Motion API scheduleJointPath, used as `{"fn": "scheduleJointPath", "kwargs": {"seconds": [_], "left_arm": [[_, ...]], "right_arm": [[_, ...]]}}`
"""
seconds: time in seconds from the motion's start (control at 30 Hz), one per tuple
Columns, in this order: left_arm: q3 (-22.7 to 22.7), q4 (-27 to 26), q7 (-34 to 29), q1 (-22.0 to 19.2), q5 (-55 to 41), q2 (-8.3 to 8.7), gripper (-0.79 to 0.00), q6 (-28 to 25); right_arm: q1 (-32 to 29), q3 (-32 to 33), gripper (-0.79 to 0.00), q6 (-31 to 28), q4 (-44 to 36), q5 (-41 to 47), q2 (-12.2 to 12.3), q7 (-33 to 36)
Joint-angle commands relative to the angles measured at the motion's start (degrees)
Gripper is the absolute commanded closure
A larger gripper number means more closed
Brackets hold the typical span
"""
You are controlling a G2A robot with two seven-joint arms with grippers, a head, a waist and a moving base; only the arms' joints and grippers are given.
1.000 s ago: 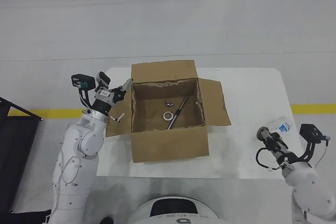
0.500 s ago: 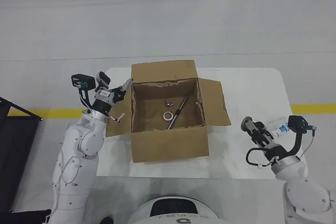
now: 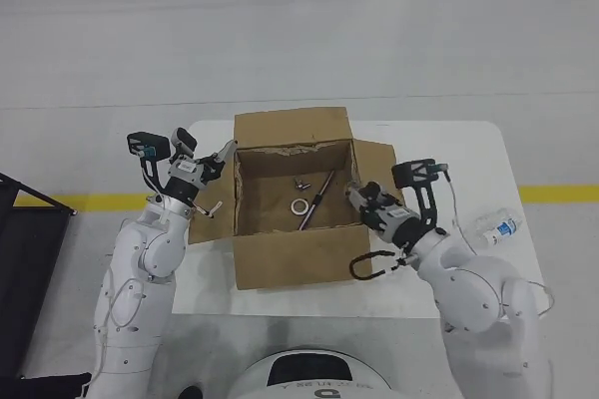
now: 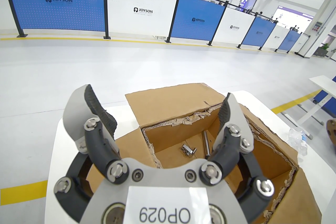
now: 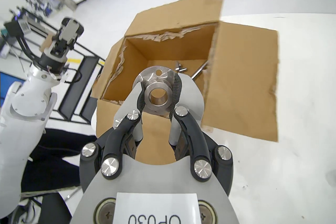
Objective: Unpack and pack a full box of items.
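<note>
1. The right gripper (image 5: 157, 93) is closed on a round steel flanged bushing with a bored hub (image 5: 151, 77). The hub is pinched between the two dark padded fingers (image 5: 178, 88), and the flange plate faces away from the wrist.
2. In the top view the right gripper (image 3: 357, 193) is held over the right wall of the open brown cardboard box (image 3: 299, 261), beside the box's right-hand flap.
3. On the box floor a slim metal rod (image 3: 319, 198), a small white ring (image 3: 299, 207) and a small metal fitting (image 3: 300, 184) are seen; the rod (image 5: 199, 68) is partly hidden behind the gripper in the right wrist view.
4. The left gripper (image 4: 160, 101) is spread wide with nothing between its fingers, and is held at the box's far left corner (image 3: 220, 155), above the left flap.
5. The box is set on the left part of a white table (image 3: 449, 160), with all four flaps folded outward.
6. A clear plastic bottle (image 3: 500, 227) lies at the table's right edge, well apart from the box.
</note>
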Motion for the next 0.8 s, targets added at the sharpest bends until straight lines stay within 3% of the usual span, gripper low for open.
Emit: {"fn": "scheduleJointPath", "kwargs": {"seconds": [0.0,0.13,0.23,0.33,0.5,0.77], "left_arm": [[0.0,0.0,0.0,0.0,0.0,0.0,-0.785,0.0],[0.0,0.0,0.0,0.0,0.0,0.0,-0.785,0.0],[0.0,0.0,0.0,0.0,0.0,0.0,-0.785,0.0],[0.0,0.0,0.0,0.0,0.0,0.0,-0.785,0.0],[0.0,0.0,0.0,0.0,0.0,0.0,-0.785,0.0],[0.0,0.0,0.0,0.0,0.0,0.0,-0.785,0.0]], "right_arm": [[8.2,-8.3,0.0,1.2,5.4,-2.2,-0.6,3.1],[19.3,-18.0,0.0,5.6,16.9,-7.4,-2.1,8.1],[26.8,-23.8,0.0,6.2,25.3,-10.0,-3.3,16.5],[31.5,-27.6,0.0,8.6,30.7,-11.2,-4.5,20.2],[35.6,-31.5,0.0,12.8,36.2,-13.8,-6.1,22.2],[40.3,-37.5,0.0,13.7,49.7,-10.4,-9.4,19.6]]}}
